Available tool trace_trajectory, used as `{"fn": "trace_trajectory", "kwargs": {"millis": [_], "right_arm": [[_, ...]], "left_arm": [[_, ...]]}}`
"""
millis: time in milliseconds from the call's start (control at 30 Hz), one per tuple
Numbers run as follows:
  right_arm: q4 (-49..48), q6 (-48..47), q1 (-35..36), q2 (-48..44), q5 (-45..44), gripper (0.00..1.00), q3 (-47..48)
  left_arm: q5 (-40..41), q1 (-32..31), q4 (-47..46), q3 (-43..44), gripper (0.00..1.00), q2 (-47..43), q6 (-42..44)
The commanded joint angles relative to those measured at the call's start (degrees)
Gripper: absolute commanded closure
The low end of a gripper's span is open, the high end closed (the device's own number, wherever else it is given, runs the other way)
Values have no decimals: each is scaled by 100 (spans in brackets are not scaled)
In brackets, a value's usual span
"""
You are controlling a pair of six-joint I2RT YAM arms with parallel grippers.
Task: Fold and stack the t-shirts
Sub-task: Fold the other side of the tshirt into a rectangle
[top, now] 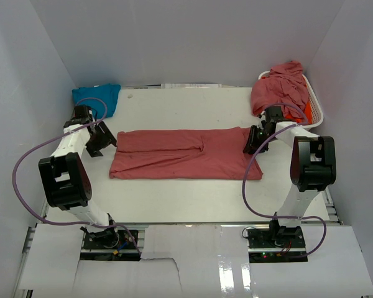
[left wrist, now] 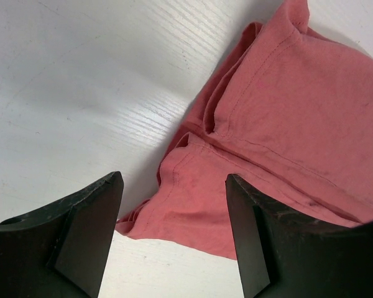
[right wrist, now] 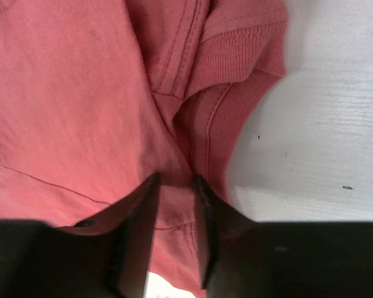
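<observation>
A rose-red t-shirt (top: 186, 154) lies flat across the middle of the table, its sides folded inward. My left gripper (top: 103, 141) hangs open just above the shirt's left end. In the left wrist view its fingers (left wrist: 173, 180) straddle the hem corner (left wrist: 193, 211) without touching it. My right gripper (top: 253, 141) is at the shirt's right end, beside the collar. In the right wrist view its narrow jaws (right wrist: 176, 178) are closing on a fold of the red cloth (right wrist: 81, 93) next to the ribbed neckband (right wrist: 242, 56). A turquoise t-shirt (top: 98, 98) lies at the back left.
A white slatted basket (top: 315, 112) stands at the back right. It is heaped with rose-red shirts (top: 280, 90), and a bit of orange cloth (top: 307, 110) shows at its side. White walls close in the table on three sides.
</observation>
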State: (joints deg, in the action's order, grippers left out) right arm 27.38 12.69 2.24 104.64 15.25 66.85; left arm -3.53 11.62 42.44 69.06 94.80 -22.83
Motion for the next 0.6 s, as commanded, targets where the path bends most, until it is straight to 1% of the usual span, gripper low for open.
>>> {"fn": "trace_trajectory", "kwargs": {"millis": [0, 100, 133, 167, 333, 567], "right_arm": [[-197, 23, -31, 39, 128, 68, -67], [-206, 23, -31, 21, 128, 82, -76], [-198, 23, -31, 21, 119, 89, -67], [-198, 23, -22, 30, 128, 92, -67], [-198, 14, -31, -5, 110, 92, -67], [-189, 14, -31, -49, 128, 92, -49]], "left_arm": [[54, 69, 10, 29, 22, -296, 24], [98, 78, 2, 46, 22, -270, 24], [98, 86, 2, 55, 22, -217, 33], [107, 95, 10, 64, 22, -182, 33], [203, 104, 37, 169, 23, -6, 50], [125, 104, 28, 292, 23, 222, 129]]}}
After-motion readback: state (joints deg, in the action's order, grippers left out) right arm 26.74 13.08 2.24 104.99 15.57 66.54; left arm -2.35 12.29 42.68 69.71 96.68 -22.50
